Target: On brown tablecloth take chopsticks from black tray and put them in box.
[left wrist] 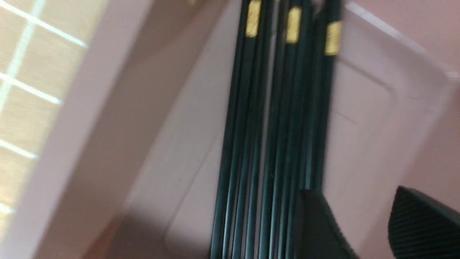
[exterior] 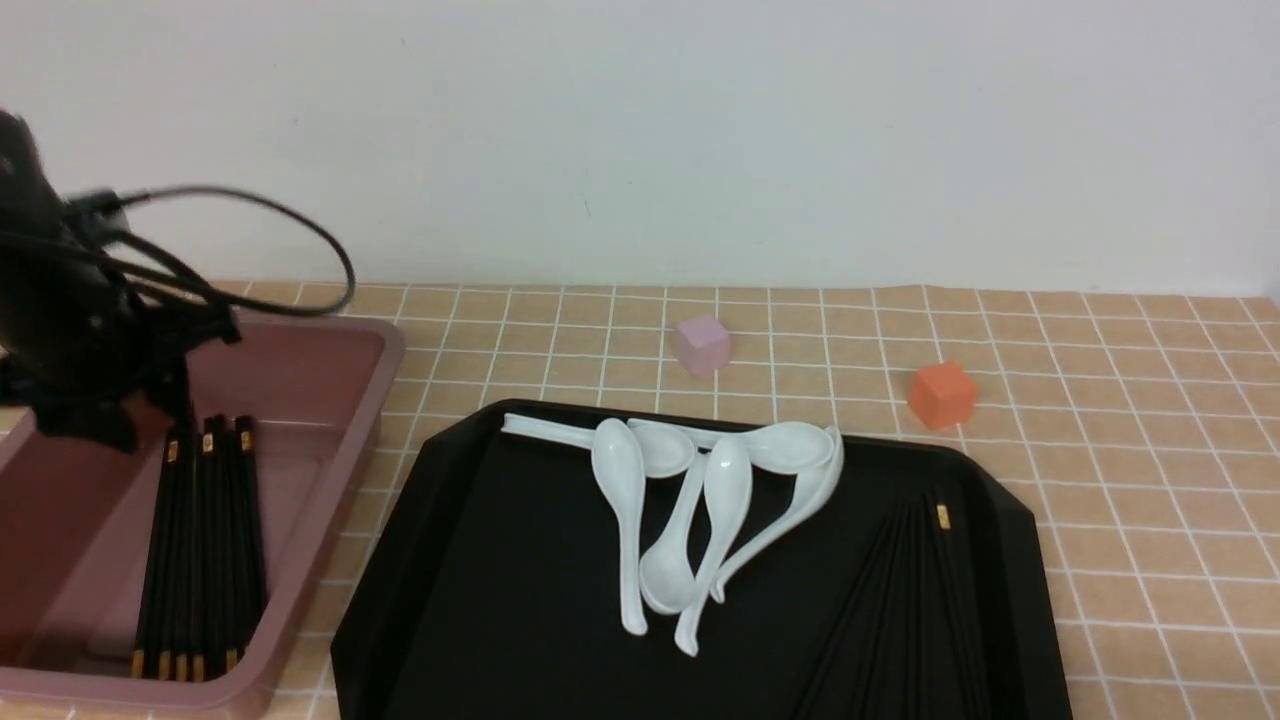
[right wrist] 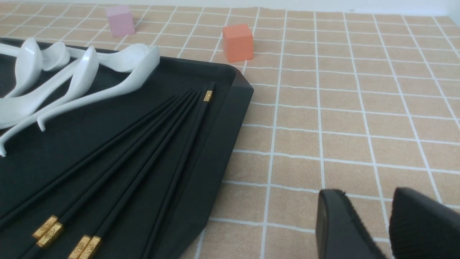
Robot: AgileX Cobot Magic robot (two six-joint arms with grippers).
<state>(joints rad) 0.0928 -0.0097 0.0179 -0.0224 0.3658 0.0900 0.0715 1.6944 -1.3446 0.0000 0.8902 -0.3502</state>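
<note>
Several black chopsticks (exterior: 200, 540) with gold bands lie side by side in the dusty-pink box (exterior: 340, 440) at the left on the brown tablecloth (exterior: 1130, 470). In the left wrist view these chopsticks (left wrist: 273, 144) lie on the box floor (left wrist: 363, 118). My left gripper (left wrist: 354, 196) is open and empty just above them, beside the bundle. Several more chopsticks (exterior: 915, 600) lie fanned at the right of the black tray (exterior: 450, 560), and they also show in the right wrist view (right wrist: 151, 151). My right gripper (right wrist: 363, 201) is open and empty over the cloth, right of the tray (right wrist: 222, 144).
Several white ceramic spoons (exterior: 700, 510) lie piled in the middle of the tray. A small pink cube (exterior: 702, 344) and an orange cube (exterior: 941, 394) stand on the cloth behind the tray. My left arm (exterior: 70, 320) and its cables hang over the box's far end.
</note>
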